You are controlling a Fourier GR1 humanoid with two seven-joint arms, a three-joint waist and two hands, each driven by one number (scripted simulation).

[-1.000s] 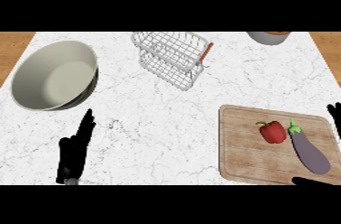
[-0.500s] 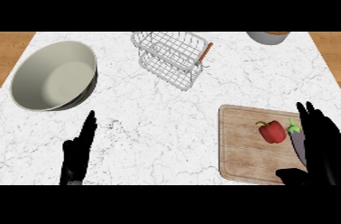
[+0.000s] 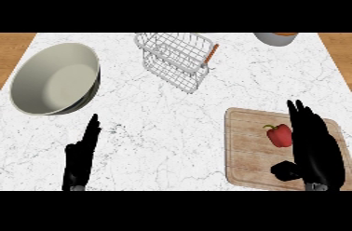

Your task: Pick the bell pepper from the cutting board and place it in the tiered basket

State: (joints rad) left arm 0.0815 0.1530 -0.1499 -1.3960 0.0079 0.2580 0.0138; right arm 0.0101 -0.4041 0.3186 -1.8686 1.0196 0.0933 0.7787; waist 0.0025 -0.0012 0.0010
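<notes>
My right robot hand (image 3: 316, 148) lies over the right part of the cutting board (image 3: 247, 146). It is open, with the fingers straight and pointing toward the board's far edge and the thumb (image 3: 283, 170) sticking out to the left near the board's near edge. It holds nothing.

The red bell pepper (image 3: 278, 135) sits on the cutting board, about at the board's middle and just beside my fingers on their left. I cannot tell whether the fingers touch it. Its green stem points toward the far left.

My left robot hand (image 3: 79, 158) is well to the left of the cutting board, over the white counter (image 3: 172, 123). It is also open, seen edge-on with straight fingers pointing away from me, and it is empty.

The wire tiered basket (image 3: 173, 57) stands beyond the cutting board and to its left, well apart from it, with a wooden handle on the side nearer the board. A large pale bowl (image 3: 51, 81) rests far to the left of the cutting board, past the basket. Part of a grey pot (image 3: 275, 38) shows straight beyond the cutting board, at the counter's far edge.
</notes>
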